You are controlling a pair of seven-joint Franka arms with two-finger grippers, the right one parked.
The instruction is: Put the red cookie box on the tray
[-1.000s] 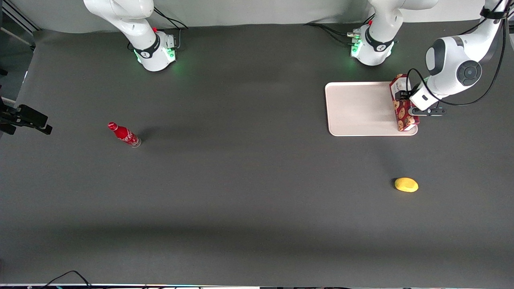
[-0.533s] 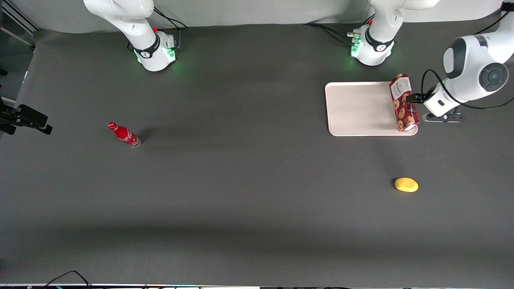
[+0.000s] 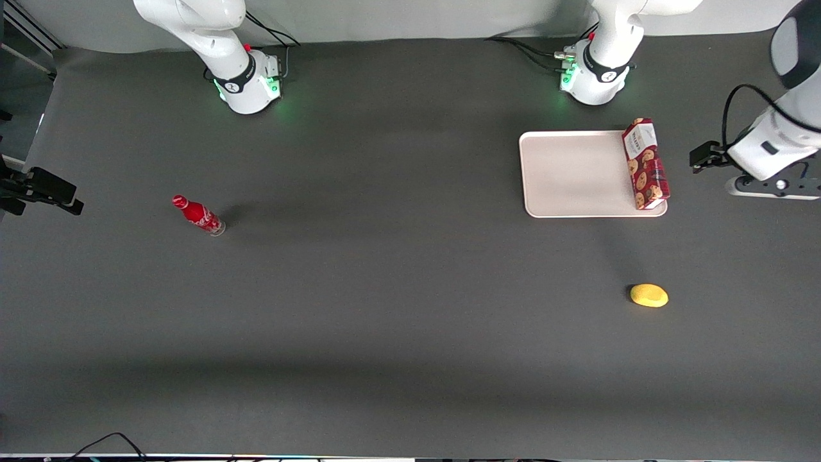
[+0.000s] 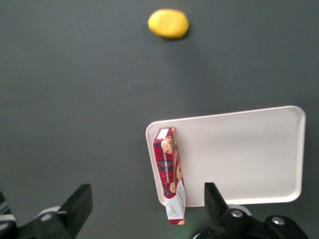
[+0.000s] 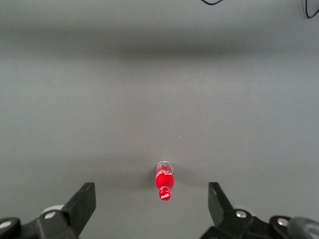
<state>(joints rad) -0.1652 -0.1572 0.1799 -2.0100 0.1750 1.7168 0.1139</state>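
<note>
The box (image 3: pixel 645 164) stands on its long narrow edge on the tray (image 3: pixel 574 173), along the tray's short rim at the working arm's end, its white label panel at the end farther from the front camera. In the wrist view the box (image 4: pixel 170 182) sits just inside that rim of the tray (image 4: pixel 239 154). The gripper (image 3: pixel 700 156) is raised and well apart from the tray, off toward the working arm's end of the surface (image 3: pixel 385 289), with its jaws spread wide and holding nothing. A lemon (image 3: pixel 649 295) lies nearer the front camera than the tray. A bottle (image 3: pixel 198 215) stands far from the tray, toward the parked arm's end.
</note>
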